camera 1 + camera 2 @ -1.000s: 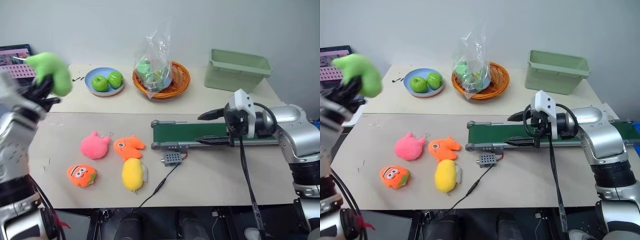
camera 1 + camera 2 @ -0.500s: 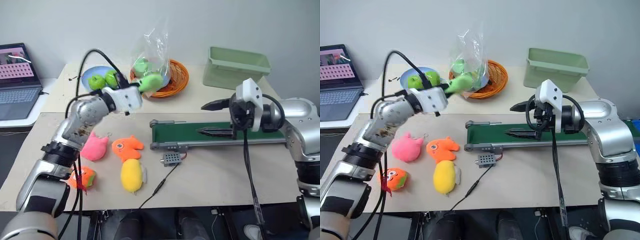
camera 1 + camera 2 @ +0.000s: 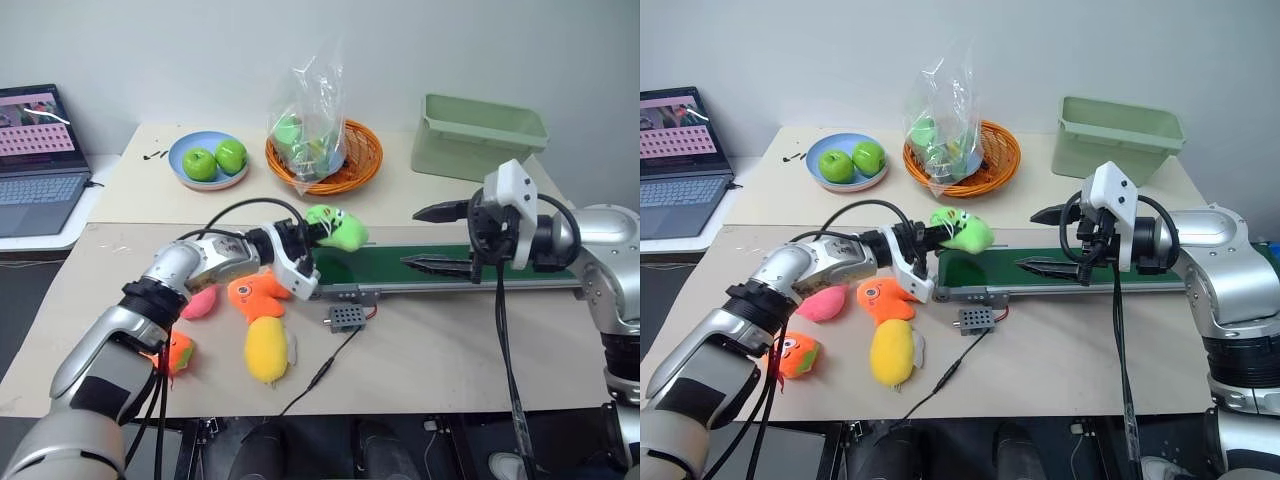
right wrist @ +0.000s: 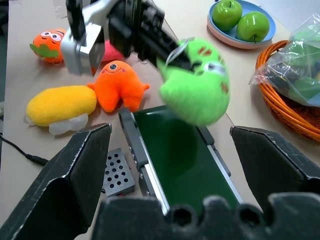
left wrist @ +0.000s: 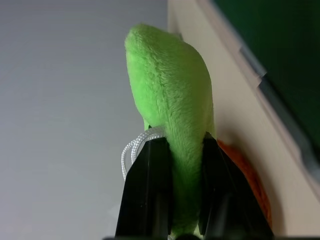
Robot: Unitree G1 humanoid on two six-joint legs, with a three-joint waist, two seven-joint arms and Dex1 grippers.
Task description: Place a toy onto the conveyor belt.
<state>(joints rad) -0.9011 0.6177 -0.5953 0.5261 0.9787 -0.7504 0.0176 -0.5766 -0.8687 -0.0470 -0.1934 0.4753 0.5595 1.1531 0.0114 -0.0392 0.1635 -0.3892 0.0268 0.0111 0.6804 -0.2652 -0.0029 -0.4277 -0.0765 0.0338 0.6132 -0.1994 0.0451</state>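
So the left end effector (image 3: 312,238) is pinching the toy (image 3: 338,227) tight and holding it just above the near end of the conveyor belt (image 3: 440,266), probably to drop it on, while the right end effector (image 3: 432,240) hangs spread wide farther along the belt.

Laptop (image 3: 38,150), apples on blue plate (image 3: 208,160), bagged wicker basket (image 3: 323,155), pale green bin (image 3: 480,135), pink, orange and yellow plush toys (image 3: 264,345).

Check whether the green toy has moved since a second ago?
Yes. The toy, shut in the left gripper, went from the far left down and rightward to the conveyor belt's left end.
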